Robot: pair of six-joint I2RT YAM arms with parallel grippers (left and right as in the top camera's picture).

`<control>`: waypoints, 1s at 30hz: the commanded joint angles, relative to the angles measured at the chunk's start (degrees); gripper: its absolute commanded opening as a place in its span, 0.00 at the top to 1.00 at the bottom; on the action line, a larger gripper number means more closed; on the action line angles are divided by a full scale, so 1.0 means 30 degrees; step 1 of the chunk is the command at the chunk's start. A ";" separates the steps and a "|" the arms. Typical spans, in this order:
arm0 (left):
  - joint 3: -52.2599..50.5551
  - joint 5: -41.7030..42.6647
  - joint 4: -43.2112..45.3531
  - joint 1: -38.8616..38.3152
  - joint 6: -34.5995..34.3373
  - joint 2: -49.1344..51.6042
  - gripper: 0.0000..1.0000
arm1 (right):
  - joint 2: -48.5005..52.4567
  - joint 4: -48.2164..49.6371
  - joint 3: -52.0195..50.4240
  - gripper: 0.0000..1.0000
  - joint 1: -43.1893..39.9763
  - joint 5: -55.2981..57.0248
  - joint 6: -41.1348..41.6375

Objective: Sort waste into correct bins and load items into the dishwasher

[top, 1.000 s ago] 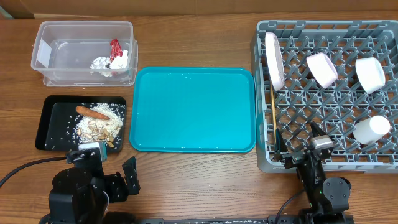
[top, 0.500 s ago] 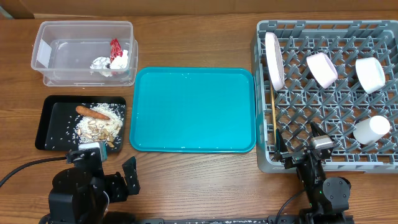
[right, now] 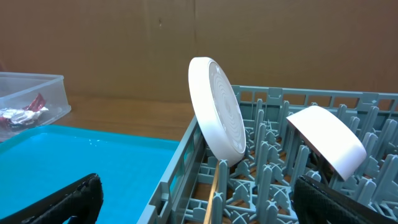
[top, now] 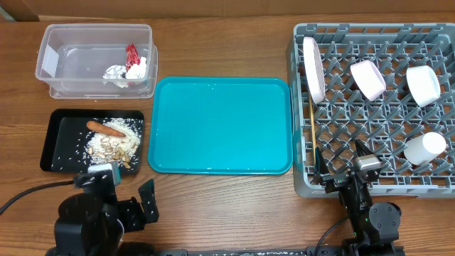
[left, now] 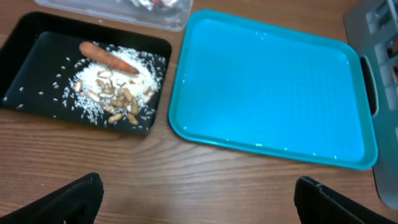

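The clear tub holds crumpled tissue and a red wrapper. The black tray holds beige food scraps and an orange stick; both also show in the left wrist view. The grey dish rack holds an upright plate, two bowls, a cup and chopsticks. My left gripper is open and empty, high over the table in front of the black tray. My right gripper is open and empty at the rack's front edge.
A large teal serving tray lies between the bins and the rack, with nothing on it. A brown cardboard wall stands behind the table. Bare wood table runs along the front.
My left arm has only just begun to move. The right arm and all objects have not moved.
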 commanded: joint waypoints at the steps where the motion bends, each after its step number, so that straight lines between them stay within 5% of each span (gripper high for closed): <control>1: -0.1086 -0.0372 0.1071 0.0933 0.0415 -0.1290 0.00 | -0.0211 0.0102 -0.0197 0.00 0.0066 -0.0109 -0.0124; 16: -1.3522 0.1027 1.5803 0.1894 0.2149 -0.8597 0.00 | -0.0211 0.0102 -0.0197 0.00 0.0066 -0.0109 -0.0124; 25: -1.8054 -0.0255 2.4451 0.1894 0.3293 -0.9347 0.00 | -0.0211 0.0102 -0.0197 0.00 0.0066 -0.0109 -0.0124; 30: -1.9336 -0.0240 2.5806 0.1894 0.4510 -0.9347 0.00 | -0.0211 0.0102 -0.0197 0.00 0.0066 -0.0109 -0.0124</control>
